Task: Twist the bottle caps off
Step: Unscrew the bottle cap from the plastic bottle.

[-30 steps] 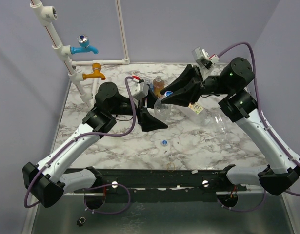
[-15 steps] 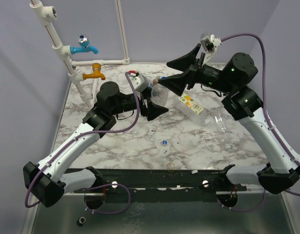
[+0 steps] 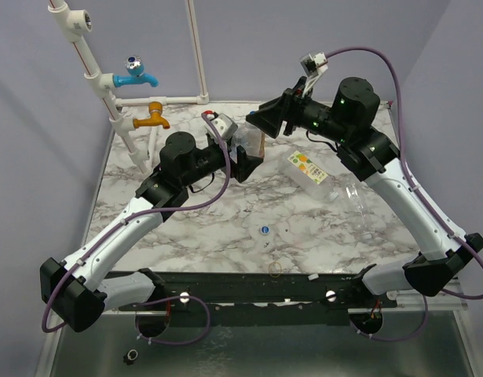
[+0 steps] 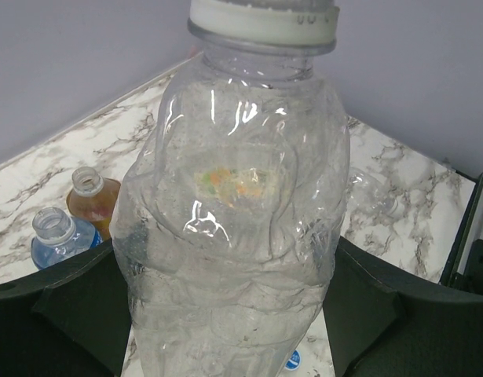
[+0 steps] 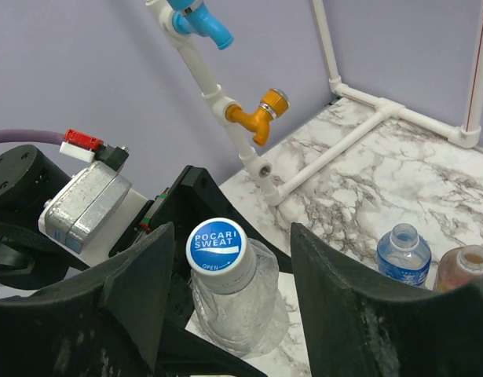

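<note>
top view: my left gripper [image 3: 247, 159] is clamped on the clear bottle [image 3: 243, 142], up near the back middle of the table [image 3: 186, 228]. my right gripper [image 3: 265, 122] sits just beyond it, jaws spread wide and aimed at the bottle's top end. a loose cap [image 3: 265, 230] lies on the marble nearer the front, and a labelled bottle [image 3: 307, 168] lies on its side off to the right.

left wrist: the clear bottle fills the frame, squeezed between my left fingers [image 4: 64, 302], its body dented. its white cap [image 4: 262, 21] is on, right at the top edge. behind it on the left, an amber bottle [image 4: 89, 196] and a blue bottle [image 4: 59, 238] stand side by side, both necks open.

right wrist: here the cap shows a blue top reading pocari sweat. it sits squarely between my right fingers [image 5: 139, 290], with a gap on each side and no contact that i can see. the orange tap [image 5: 261, 114] is behind, above the bottle.
</note>
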{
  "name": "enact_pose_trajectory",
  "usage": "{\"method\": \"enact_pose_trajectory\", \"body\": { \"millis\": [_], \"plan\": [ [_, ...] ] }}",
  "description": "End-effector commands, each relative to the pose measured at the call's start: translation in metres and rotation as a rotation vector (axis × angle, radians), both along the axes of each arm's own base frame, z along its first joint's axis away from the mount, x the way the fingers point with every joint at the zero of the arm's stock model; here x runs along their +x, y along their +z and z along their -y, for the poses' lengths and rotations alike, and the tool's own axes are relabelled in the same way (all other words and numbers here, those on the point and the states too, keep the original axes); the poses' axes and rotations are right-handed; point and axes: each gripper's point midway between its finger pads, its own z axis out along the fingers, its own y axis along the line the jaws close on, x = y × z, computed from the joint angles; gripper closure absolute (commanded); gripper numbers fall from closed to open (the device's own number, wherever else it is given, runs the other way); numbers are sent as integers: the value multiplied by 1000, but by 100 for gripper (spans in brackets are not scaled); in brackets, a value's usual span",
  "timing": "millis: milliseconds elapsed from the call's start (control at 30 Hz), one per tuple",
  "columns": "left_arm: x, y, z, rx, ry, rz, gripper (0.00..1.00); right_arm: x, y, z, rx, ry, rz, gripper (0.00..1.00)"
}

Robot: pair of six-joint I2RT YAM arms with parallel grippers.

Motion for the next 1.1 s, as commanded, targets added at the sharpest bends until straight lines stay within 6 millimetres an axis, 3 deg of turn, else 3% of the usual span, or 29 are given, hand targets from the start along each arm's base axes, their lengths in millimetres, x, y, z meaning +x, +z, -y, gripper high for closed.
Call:
{"method": "enact_pose_trajectory", "body": {
  "millis": [0,300,333,467,633,767,833,900,1000,1067],
  "plan": [
    [5,-7,-3,16,30,-6,100,2,4,-3,28,-6,-5,39],
    [5,-4,-3,11,29,1,100,6,-10,-16,15,51,-52,43],
    [5,-5,-3,12,28,-2,100,6,-10,-17,14,50,-53,47],
    [-1,-5,-1,10,-3,-3,100,7,-3,-12,24,23,-25,78],
    [-15,-11,4,20,-80,-3,100,-3,13,-1,54,7,38,87],
    [-31,-15,11,10,-171,-28,100,-26,22,-3,84,110,96,92],
    [-43,-12,15,-6,-238,-42,100,-48,25,-8,102,226,143,94],
    [-59,-7,21,-30,-329,-57,100,-70,27,-10,118,340,181,95],
    [-100,-1,28,-45,-572,-79,100,-106,26,-8,118,524,242,96],
    [-115,2,29,-57,-654,-111,100,-124,22,-6,103,626,261,97]
  ]
}}
